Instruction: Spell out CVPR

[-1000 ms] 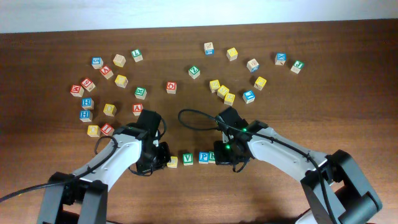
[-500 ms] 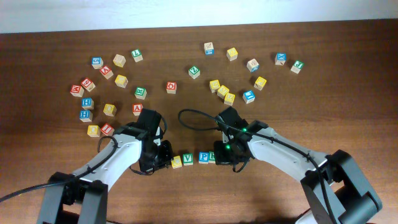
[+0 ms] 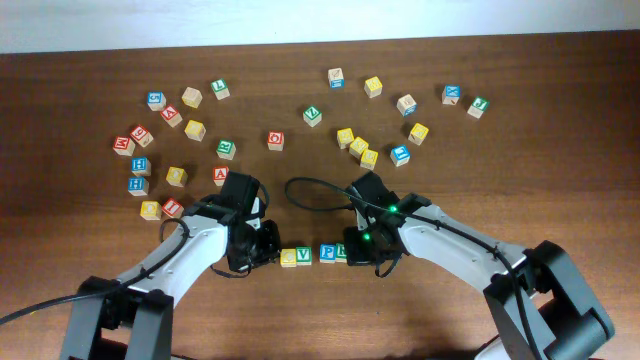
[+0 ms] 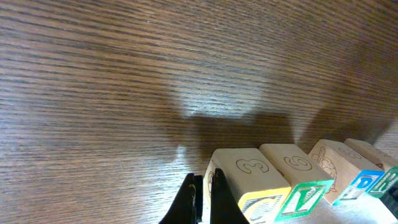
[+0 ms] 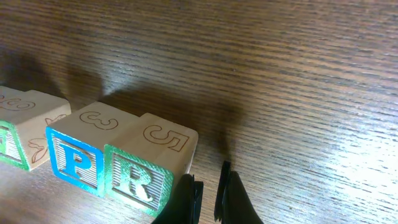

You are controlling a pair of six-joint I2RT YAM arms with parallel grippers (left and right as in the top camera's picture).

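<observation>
C cube (image 4: 249,174) shifted against V (image 4: 308,198), P (image 5: 76,163) touching R (image 5: 134,180)

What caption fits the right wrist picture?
Right fingers, closed, beside the green R wooden cube touching the blue P wooden cube on a brown wooden table.

**Thirty Cubes, Two Grippers, One Table**

We counted four lettered cubes in one row between the two grippers. The C cube (image 4: 264,202) sat nearest the left gripper (image 4: 204,194). Then came the V cube (image 4: 308,193), the P cube (image 5: 76,163) and the R cube (image 5: 138,180), nearest the right gripper (image 5: 208,193). We counted twenty-six loose cubes (image 3: 194,130) farther out: fourteen beyond the left gripper, two beyond the gap between the grippers, and ten beyond the right gripper. We saw one table (image 3: 560,150).
</observation>
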